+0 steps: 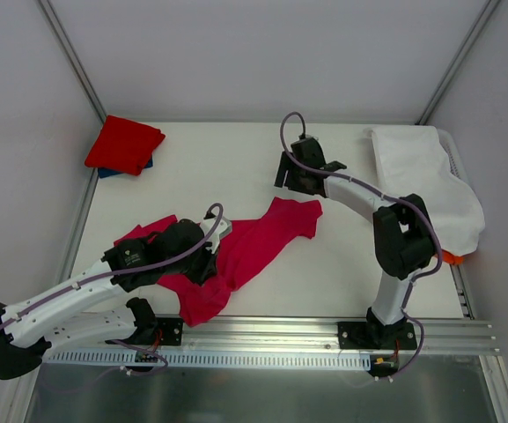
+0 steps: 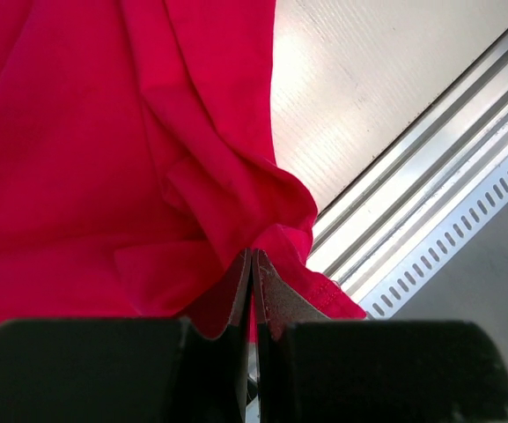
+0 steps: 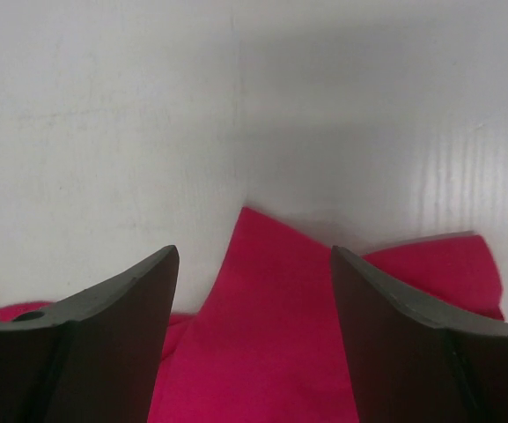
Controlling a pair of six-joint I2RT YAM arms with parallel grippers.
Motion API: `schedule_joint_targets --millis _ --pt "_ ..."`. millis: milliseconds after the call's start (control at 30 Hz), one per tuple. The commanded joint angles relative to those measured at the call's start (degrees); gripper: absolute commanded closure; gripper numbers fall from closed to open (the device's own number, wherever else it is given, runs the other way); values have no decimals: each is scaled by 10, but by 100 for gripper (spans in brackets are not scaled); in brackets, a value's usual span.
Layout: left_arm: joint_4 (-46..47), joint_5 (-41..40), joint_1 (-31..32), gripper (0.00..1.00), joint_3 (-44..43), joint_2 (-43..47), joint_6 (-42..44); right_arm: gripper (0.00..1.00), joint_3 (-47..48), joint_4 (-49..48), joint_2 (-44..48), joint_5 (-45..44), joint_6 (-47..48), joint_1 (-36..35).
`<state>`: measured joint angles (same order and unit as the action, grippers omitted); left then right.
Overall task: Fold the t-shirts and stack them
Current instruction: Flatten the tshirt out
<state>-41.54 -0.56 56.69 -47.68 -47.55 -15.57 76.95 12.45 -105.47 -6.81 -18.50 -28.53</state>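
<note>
Clamping shirt (image 1: pixel 252 248) hem with left gripper (image 2: pixel 252 257) | hovering right gripper (image 3: pixel 254 256), fingers apart, just beyond far sleeve

A white counter (image 1: pixel 342 264) fills the floor of a small booth, its surface finely ribbed and matte. Plain pale grey walls close it in: a back wall (image 1: pixel 262 53), a left wall (image 1: pixel 16 176) and a right wall (image 1: pixel 500 132). Slim metal struts (image 1: pixel 67 53) run along the two back corners. An aluminium rail (image 1: pixel 271 328) edges the near side, with a slotted white strip (image 1: pixel 236 359) just below it and a dull grey panel (image 1: pixel 262 397) beneath. The light is soft and even, and shadows are faint.
</note>
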Motion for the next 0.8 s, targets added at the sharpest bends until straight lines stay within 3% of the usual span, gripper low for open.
schedule_joint_targets --millis 0,600,767 --pt "19 -11 5 100 9 10 1 27 8 6 -10 -1 -18 -13" --pt "24 -10 4 100 15 12 3 27 -45 35 -9 -74 -47 -33" --pt "25 -10 2 100 16 12 3 33 -41 35 -32 -72 -50 -34"
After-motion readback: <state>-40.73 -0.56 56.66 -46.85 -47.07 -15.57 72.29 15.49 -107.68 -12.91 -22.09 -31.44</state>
